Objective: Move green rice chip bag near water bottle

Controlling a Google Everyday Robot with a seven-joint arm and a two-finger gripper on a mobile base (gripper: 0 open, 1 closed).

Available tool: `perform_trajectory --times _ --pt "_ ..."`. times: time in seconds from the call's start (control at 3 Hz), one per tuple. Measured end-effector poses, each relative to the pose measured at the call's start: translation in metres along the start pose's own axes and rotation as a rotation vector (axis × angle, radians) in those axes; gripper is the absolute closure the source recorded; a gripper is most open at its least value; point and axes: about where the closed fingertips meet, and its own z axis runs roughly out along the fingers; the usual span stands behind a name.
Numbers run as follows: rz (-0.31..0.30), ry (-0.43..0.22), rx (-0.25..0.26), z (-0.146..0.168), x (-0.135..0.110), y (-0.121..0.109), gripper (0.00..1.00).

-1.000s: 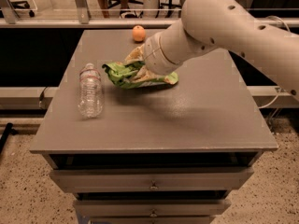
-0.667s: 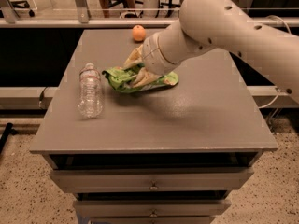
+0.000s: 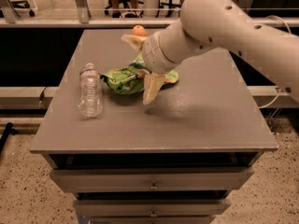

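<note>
The green rice chip bag point(image 3: 122, 79) lies crumpled on the grey table point(image 3: 196, 115), a short gap to the right of the water bottle point(image 3: 90, 90), which lies on its side with its cap pointing to the back. My gripper point(image 3: 142, 64) hangs over the right end of the bag. Its fingers are spread wide, one fingertip point(image 3: 132, 40) toward the back and one point(image 3: 152, 87) toward the front. They do not pinch the bag. The arm point(image 3: 219, 27) hides part of the bag.
A small orange fruit point(image 3: 138, 30) sits near the table's back edge, just behind the gripper. Drawers point(image 3: 152, 185) run below the table's front edge. A rail and chair legs stand behind the table.
The gripper's fingers spread apart. The bag now rests on the table on its own.
</note>
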Motion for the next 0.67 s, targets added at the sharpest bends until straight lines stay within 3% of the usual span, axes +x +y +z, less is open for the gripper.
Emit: perform_trajectory --times 0.33,0.67 --pt "0.018 0.022 0.049 -0.032 0.017 -0.012 0.00" --pt "0.073 0.045 0.108 -0.089 0.051 -0.019 0.00"
